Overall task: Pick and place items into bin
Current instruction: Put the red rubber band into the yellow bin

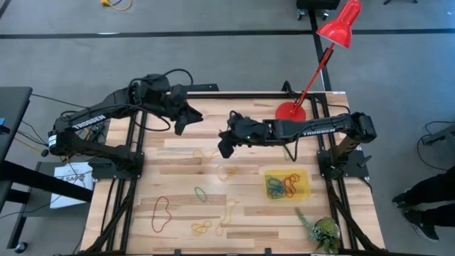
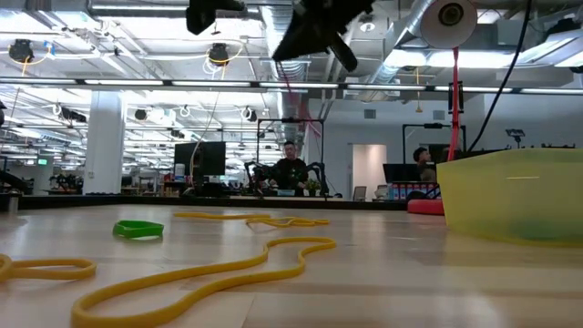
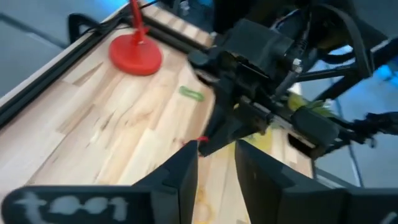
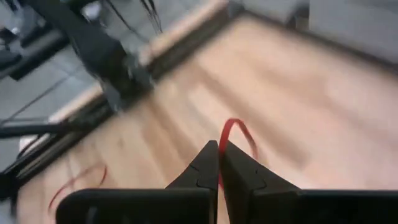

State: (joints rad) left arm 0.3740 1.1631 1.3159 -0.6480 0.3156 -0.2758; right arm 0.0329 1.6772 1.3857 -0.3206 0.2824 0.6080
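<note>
The right gripper (image 4: 217,163) is clenched on a red band (image 4: 236,134), up above the table (image 1: 128,171) on the left of the bin (image 1: 304,189). The left gripper (image 3: 216,163) hangs farther left of the bin with its fingers parted, gripping nothing. The bin sits near the lamp base (image 1: 290,111) with several bands (image 1: 283,186) inside; more bands (image 1: 201,193) lie scattered on the table left of it.
</note>
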